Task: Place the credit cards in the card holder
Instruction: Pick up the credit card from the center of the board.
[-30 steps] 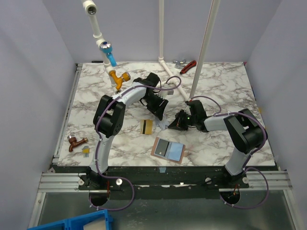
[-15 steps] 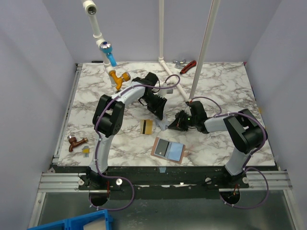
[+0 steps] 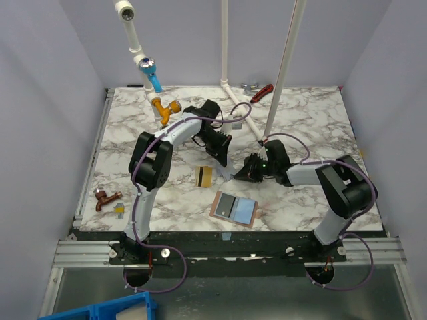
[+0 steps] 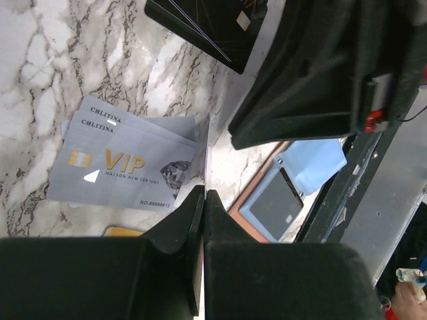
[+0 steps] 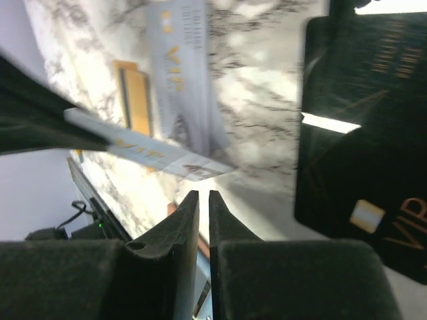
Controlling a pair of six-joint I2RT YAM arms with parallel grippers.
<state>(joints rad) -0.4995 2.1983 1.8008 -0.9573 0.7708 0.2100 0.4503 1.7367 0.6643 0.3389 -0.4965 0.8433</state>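
Observation:
My left gripper (image 4: 203, 195) is shut on a silvery-grey credit card (image 5: 153, 150), which it holds edge-on above the table. My right gripper (image 5: 200, 195) stands just below that card's free corner, jaws a narrow gap apart with nothing between them. In the top view the left gripper (image 3: 221, 159) and right gripper (image 3: 239, 177) nearly meet mid-table. More silvery cards (image 4: 127, 160) lie stacked on the marble, with a black card (image 5: 363, 133) and a gold card (image 3: 203, 175) nearby. The tan card holder (image 3: 217, 208) lies open near the front edge, a dark card (image 3: 227, 206) and a light blue inner sleeve on it.
White pipes with a yellow faucet (image 3: 165, 107) and a blue valve (image 3: 150, 70) stand at the back left. A white pole (image 3: 280, 73) rises behind the right arm. A copper tap (image 3: 105, 197) lies front left, and a red-handled tool (image 3: 262, 92) lies at the back.
My left gripper has closed onto the silvery-grey card. My right gripper's jaws have parted slightly and no longer pinch that card. The arms have barely shifted.

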